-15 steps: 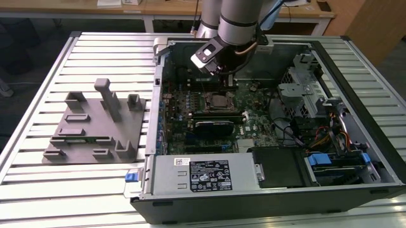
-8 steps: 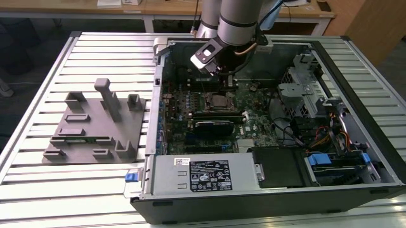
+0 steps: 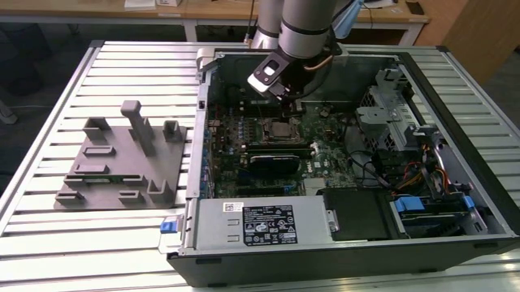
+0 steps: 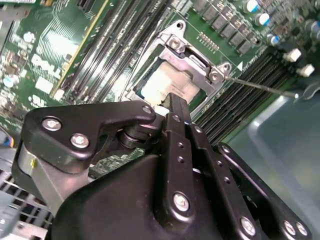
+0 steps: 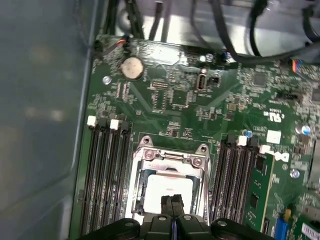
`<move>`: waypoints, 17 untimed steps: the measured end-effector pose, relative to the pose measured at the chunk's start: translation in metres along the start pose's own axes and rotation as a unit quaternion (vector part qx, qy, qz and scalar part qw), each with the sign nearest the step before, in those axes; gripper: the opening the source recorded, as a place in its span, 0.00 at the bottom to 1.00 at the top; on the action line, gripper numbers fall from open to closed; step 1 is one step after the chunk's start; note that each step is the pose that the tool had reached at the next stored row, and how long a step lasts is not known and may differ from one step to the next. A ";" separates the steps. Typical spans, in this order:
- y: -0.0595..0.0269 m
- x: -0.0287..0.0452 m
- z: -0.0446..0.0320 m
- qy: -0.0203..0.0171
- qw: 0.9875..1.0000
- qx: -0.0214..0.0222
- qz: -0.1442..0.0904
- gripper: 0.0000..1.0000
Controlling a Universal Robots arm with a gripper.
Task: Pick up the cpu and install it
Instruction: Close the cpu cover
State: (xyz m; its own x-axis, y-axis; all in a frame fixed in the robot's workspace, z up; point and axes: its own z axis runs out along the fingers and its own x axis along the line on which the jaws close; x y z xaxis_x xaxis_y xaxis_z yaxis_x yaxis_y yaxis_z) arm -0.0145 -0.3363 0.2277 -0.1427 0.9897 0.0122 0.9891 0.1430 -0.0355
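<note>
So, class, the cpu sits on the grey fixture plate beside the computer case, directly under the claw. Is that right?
Not quite. The cpu is not on the grey fixture plate; it sits in the motherboard socket inside the computer case, directly under the claw, as the first wrist view shows.

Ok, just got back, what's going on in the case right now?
The arm's gripper is down inside the open computer case, over the motherboard socket. The cpu lies flat within the socket's metal frame, with the shut fingers at its edge in the first wrist view; whether they touch it is unclear. The grey fixture block sits on the table beside the case.
</note>
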 end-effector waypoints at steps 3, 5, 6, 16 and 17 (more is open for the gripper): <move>0.0000 0.0000 0.0001 -0.001 1.000 0.000 -0.028 0.11; 0.0000 0.0000 0.0002 -0.002 0.999 0.001 -0.046 0.11; 0.0000 0.0000 0.0003 -0.002 0.998 0.001 -0.055 0.11; 0.0000 0.0000 0.0007 -0.005 0.989 0.002 -0.145 0.11; 0.0000 0.0000 0.0007 -0.005 0.988 0.002 -0.154 0.11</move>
State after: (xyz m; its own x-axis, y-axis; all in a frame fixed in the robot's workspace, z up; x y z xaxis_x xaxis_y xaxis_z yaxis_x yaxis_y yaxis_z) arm -0.0145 -0.3363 0.2270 -0.4369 0.8994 0.0122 0.8987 0.4371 -0.0355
